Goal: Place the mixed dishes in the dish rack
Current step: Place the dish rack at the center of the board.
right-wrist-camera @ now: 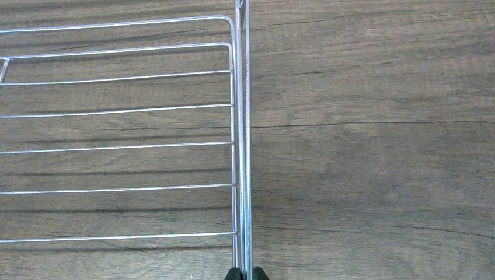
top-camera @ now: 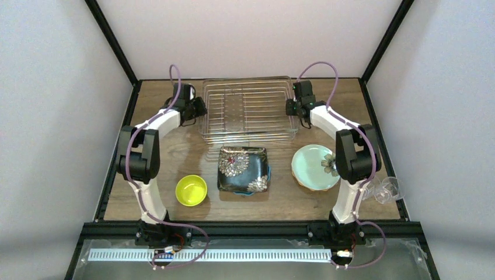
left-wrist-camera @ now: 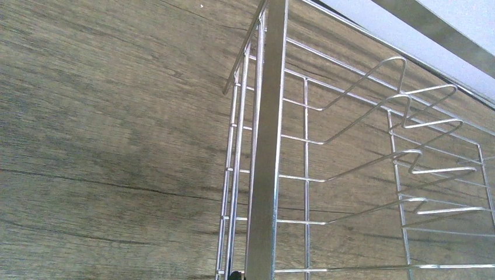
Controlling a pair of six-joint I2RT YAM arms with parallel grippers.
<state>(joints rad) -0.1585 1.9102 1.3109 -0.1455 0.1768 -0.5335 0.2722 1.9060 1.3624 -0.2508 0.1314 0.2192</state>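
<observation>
The dish rack stands at the back middle of the table, with no dishes in it. My left gripper is shut on its left rim; in the left wrist view the flat rim bar runs down to the jaws, which are almost out of frame. On the opposite side my right gripper is shut on the right rim wire, pinched between both black fingertips. In front of the rack lie the black square floral plate, the mint flower plate and the yellow-green bowl. The clear glass lies at the right edge.
A teal edge shows under the black plate. Bare wooden tabletop lies either side of the rack. Black frame rails border the table, and grey walls close in on three sides.
</observation>
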